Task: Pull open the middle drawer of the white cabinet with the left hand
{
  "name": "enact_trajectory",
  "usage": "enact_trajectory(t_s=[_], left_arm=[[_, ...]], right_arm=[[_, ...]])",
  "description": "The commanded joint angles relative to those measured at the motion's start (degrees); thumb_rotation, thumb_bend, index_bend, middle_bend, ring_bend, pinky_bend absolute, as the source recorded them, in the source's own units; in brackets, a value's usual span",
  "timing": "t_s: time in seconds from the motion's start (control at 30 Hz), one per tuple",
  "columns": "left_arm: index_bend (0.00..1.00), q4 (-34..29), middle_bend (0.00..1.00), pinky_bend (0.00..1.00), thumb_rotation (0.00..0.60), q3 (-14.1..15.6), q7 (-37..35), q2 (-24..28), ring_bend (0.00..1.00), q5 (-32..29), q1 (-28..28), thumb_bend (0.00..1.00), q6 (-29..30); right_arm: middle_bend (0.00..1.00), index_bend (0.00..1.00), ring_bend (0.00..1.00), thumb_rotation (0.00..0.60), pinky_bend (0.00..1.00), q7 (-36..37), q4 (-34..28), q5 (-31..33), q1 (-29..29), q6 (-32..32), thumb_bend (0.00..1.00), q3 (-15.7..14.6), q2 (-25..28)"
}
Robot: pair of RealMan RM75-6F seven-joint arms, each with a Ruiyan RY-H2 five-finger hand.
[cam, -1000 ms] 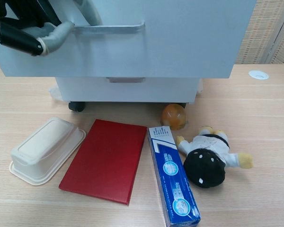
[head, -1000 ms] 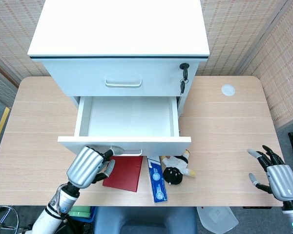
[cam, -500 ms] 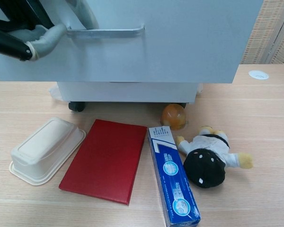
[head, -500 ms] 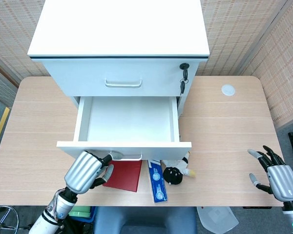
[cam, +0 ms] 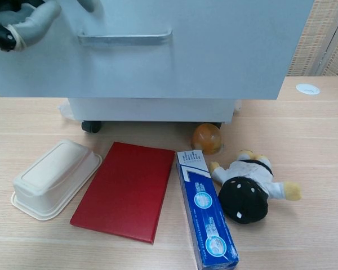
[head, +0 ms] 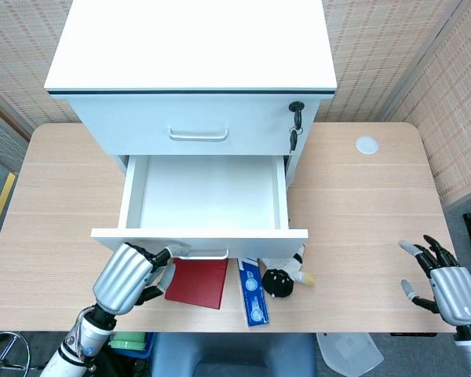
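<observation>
Drawer [head: 204,196]: pulled well out. Left hand [head: 125,278] at its 7 o'clock, fingers loosely curled, empty, off handle [cam: 124,39]. Advice: withdraw straight back without knocking the front.

The boxy white cabinet [head: 190,47] is showing a thin black line under its top, and its open middle drawer [head: 204,192] is showing white inside. A flat dark red book [cam: 127,189] is lying on the pale wood-grain table [head: 361,212]. At the book's 3 o'clock, the long blue toothpaste box [cam: 206,208] is carrying white print. The cream plastic lidded container [cam: 54,178] is sitting at its 9 o'clock.
</observation>
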Motion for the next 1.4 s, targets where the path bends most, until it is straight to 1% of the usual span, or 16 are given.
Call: enact_trajectory(t_s=[0.03, 0.23, 0.3, 0.47, 0.8, 0.97, 1.07, 1.17, 1.27, 1.37, 1.4], left_arm=[[0.44, 0.8, 0.9, 1.0, 0.6, 0.8, -1.5, 0.9, 1.0, 2.7, 1.4, 0.58, 1.6], [0.67, 2.3, 0.88, 1.0, 0.6, 2.2, -4.0, 2.3, 0.98, 6.3, 4.1, 0.58, 4.9], [0.7, 3.0, 0.88, 1.0, 0.6, 2.6, -4.9, 2.7, 0.98, 6.6, 5.0, 0.58, 5.8], [0.75, 5.6, 0.89, 1.0, 0.6, 3.4, -6.4, 4.5, 0.98, 5.8, 7.3, 0.58, 7.2], [0.76, 10.2, 0.89, 1.0, 0.6, 4.8, -9.8, 7.2, 0.98, 3.2, 12.9, 0.58, 11.8], [0.76, 11.0, 0.89, 1.0, 0.6, 6.0, -10.2, 8.4, 0.98, 4.1, 15.2, 0.58, 13.2], [0.76, 12.0, 0.89, 1.0, 0.6, 5.4, -9.8, 8.6, 0.97, 2.0, 16.1, 0.58, 13.4], [0.73, 13.5, 0.89, 1.0, 0.6, 4.4, -9.7, 8.5, 0.95, -1.8, 17.0, 0.58, 13.5], [0.7, 15.2, 0.87, 0.93, 0.6, 3.4, -9.3, 8.8, 0.93, -6.2, 17.9, 0.58, 13.1], [0.66, 16.8, 0.85, 0.81, 0.6, 3.1, -8.5, 9.3, 0.89, -10.4, 18.6, 0.58, 11.7], [0.65, 17.3, 0.83, 0.76, 0.6, 3.1, -8.4, 9.3, 0.87, -11.4, 18.8, 0.58, 11.4]], right_arm=[[0.25, 0.18, 0.14, 0.6, 0.18, 0.0, 0.0, 0.0, 0.1, -0.1, 0.31, 0.0, 0.0], [0.25, 0.18, 0.14, 0.6, 0.18, -0.1, -0.1, -0.1, 0.2, -0.2, 0.31, 0.0, -0.1], [0.25, 0.18, 0.14, 0.6, 0.18, -0.1, -0.1, -0.1, 0.2, -0.2, 0.31, 0.0, 0.0], [0.25, 0.18, 0.14, 0.6, 0.18, 0.0, 0.0, 0.0, 0.2, -0.4, 0.31, 0.0, 0.0], [0.25, 0.18, 0.14, 0.6, 0.18, -0.4, -0.4, 0.1, 0.9, -1.1, 0.31, 0.3, -0.1], [0.25, 0.18, 0.14, 0.6, 0.18, -1.1, -1.1, 0.0, 1.3, -1.6, 0.31, 0.5, 0.0], [0.25, 0.18, 0.14, 0.6, 0.18, -1.3, -1.4, -0.1, 1.6, -1.8, 0.31, 0.5, -0.1], [0.25, 0.18, 0.14, 0.6, 0.18, -1.4, -1.5, 0.0, 1.6, -1.8, 0.31, 0.6, -0.1], [0.25, 0.18, 0.14, 0.6, 0.18, -1.3, -1.4, 0.4, 1.6, -1.8, 0.31, 0.7, 0.1], [0.25, 0.18, 0.14, 0.6, 0.18, -1.2, -1.3, 0.5, 1.7, -2.0, 0.31, 0.8, 0.1], [0.25, 0.18, 0.14, 0.6, 0.18, -1.1, -1.2, 0.5, 1.8, -2.0, 0.31, 0.9, 0.0]])
